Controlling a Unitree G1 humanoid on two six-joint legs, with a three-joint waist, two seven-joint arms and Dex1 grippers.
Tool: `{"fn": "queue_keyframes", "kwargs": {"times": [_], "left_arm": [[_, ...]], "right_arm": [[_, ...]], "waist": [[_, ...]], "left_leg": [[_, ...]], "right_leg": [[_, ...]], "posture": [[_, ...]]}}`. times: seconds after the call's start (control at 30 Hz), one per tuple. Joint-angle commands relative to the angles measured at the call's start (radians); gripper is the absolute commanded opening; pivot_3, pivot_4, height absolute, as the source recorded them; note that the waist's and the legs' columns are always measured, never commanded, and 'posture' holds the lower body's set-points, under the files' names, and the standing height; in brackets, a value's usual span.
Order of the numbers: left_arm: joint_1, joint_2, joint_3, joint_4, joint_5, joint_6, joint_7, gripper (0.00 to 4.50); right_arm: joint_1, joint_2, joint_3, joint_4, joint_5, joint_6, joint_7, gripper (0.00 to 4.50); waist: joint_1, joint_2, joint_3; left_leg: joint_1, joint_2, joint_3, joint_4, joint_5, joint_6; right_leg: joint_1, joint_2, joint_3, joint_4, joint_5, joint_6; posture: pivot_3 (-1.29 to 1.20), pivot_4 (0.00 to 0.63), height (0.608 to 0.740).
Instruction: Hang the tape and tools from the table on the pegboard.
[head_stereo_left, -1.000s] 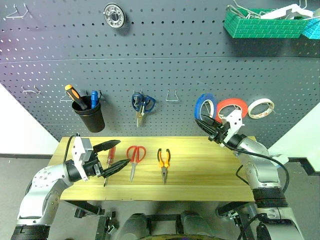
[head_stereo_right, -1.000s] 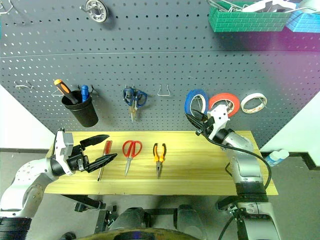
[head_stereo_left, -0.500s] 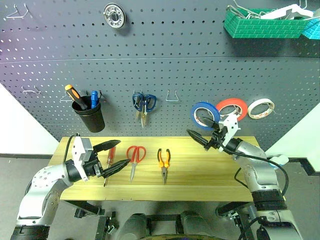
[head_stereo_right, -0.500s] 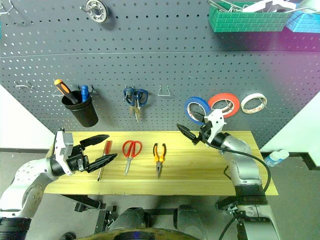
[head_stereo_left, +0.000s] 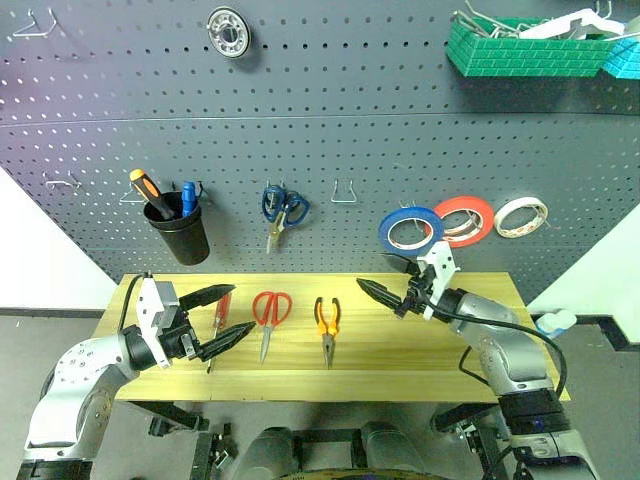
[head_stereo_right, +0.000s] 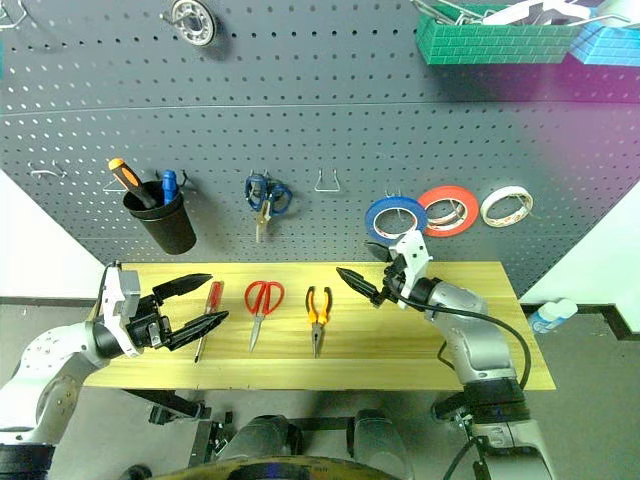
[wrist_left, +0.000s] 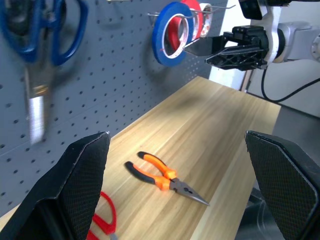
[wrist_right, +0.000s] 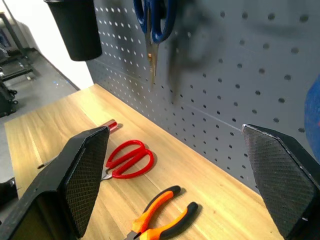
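The blue tape (head_stereo_left: 410, 229) hangs on a hook of the dark grey pegboard (head_stereo_left: 350, 100). Just below and left of it my right gripper (head_stereo_left: 385, 279) stands open and empty over the table (head_stereo_left: 420, 350). On the wooden top lie the red-handled scissors (head_stereo_left: 270, 310), the orange-and-black pliers (head_stereo_left: 328, 320) and the slim red screwdriver (head_stereo_left: 221, 310). My left gripper (head_stereo_left: 245, 306) is open at the table's left end, its fingers reaching over the screwdriver without holding it. The left wrist view shows the pliers (wrist_left: 165, 177) and the tape (wrist_left: 172, 32).
A red-orange roll (head_stereo_left: 464, 218) and a white roll (head_stereo_left: 521, 216) hang right of the blue tape. Blue scissors (head_stereo_left: 283, 208) hang mid-board beside a bare hook (head_stereo_left: 345, 192). A black cup (head_stereo_left: 180, 235) holds other tools. A green basket (head_stereo_left: 520, 50) sits top right.
My right gripper let go of the blue tape, opened, and drew back down and to the left. The tape now hangs on its hook. The left arm stayed put.
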Motion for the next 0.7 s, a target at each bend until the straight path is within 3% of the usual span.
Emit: {"fn": "queue_keyframes", "kwargs": {"times": [0.03, 0.4, 0.7], "left_arm": [[0.010, 0.010, 0.026, -0.033, -0.013, -0.009, 0.001, 4.50], [0.070, 0.015, 0.067, -0.048, -0.018, -0.025, 0.000, 4.50], [0.162, 0.024, 0.110, -0.177, -0.045, 0.031, 0.050, 4.50]], "right_arm": [[-0.029, 0.032, 0.013, -0.038, 0.027, 0.091, -0.039, 4.44], [-0.083, 0.105, 0.139, -0.091, -0.068, 0.370, -0.252, 4.44], [-0.165, 0.263, 0.117, 0.082, -0.100, 0.560, -0.450, 4.44]], "waist": [[0.000, 0.000, 0.000], [-0.001, 0.000, 0.000], [0.013, -0.001, 0.002]], "left_leg": [[0.000, 0.000, 0.000, 0.000, 0.000, 0.000], [-0.001, 0.000, 0.000, 0.000, 0.000, 0.000], [-0.001, 0.000, 0.000, 0.000, 0.000, 0.000]], "right_leg": [[0.000, 0.000, 0.000, 0.000, 0.000, 0.000], [-0.001, 0.000, 0.000, 0.000, 0.000, 0.000], [-0.001, -0.001, 0.000, 0.000, -0.001, -0.001]], "posture": [[0.03, 0.005, 0.734], [0.05, 0.019, 0.734], [0.10, 0.045, 0.734]]}}
